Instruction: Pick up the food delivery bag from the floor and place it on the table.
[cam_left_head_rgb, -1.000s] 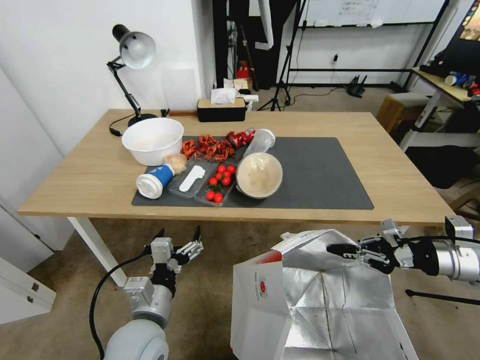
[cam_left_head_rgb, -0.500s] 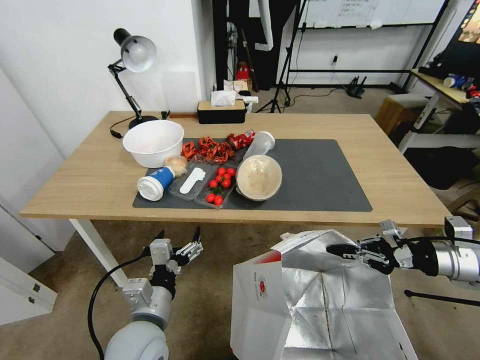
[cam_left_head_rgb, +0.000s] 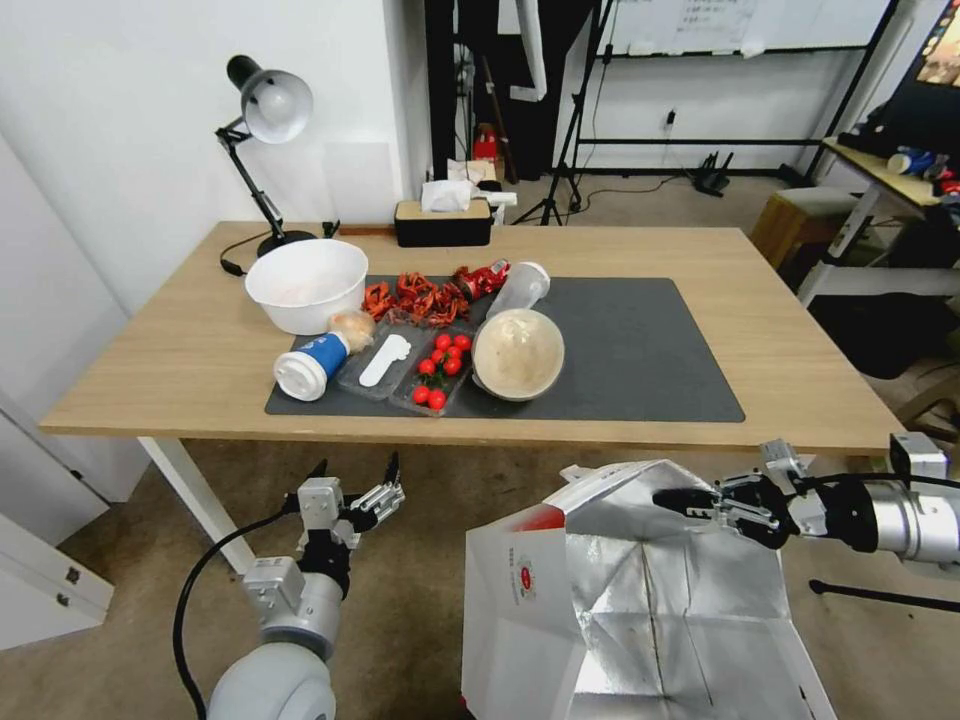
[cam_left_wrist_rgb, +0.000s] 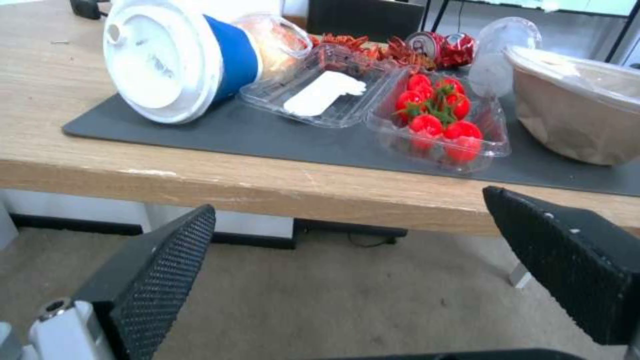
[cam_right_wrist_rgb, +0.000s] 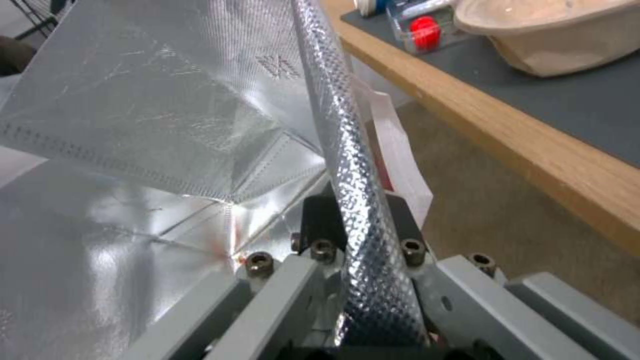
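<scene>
The large boxy insulated food delivery bag, white and red outside with a shiny silver foil lining, stands just in front of the near edge of the wide light-wood table with its dark grey mat, its base out of view so I cannot tell whether it rests on the mottled brown-grey carpet floor or hangs clear. It stands upright with its mouth open upward and tipped toward the camera, the long axis of the opening seeming to run roughly parallel to the table edge. The right gripper is clamped on the far top rim; in the right wrist view the embossed foil edge runs straight between the pinched jaws. The left gripper hangs low beside the table leg with fingers spread wide on nothing. The bag looks light and soft-walled: the foil panels crease and sag, so a single pinch on one rim will likely let it tilt and fold. The foil is probably slick, so the folded rim or the white strap handles would be the surer hold, ideally with a second grip opposite.
</scene>
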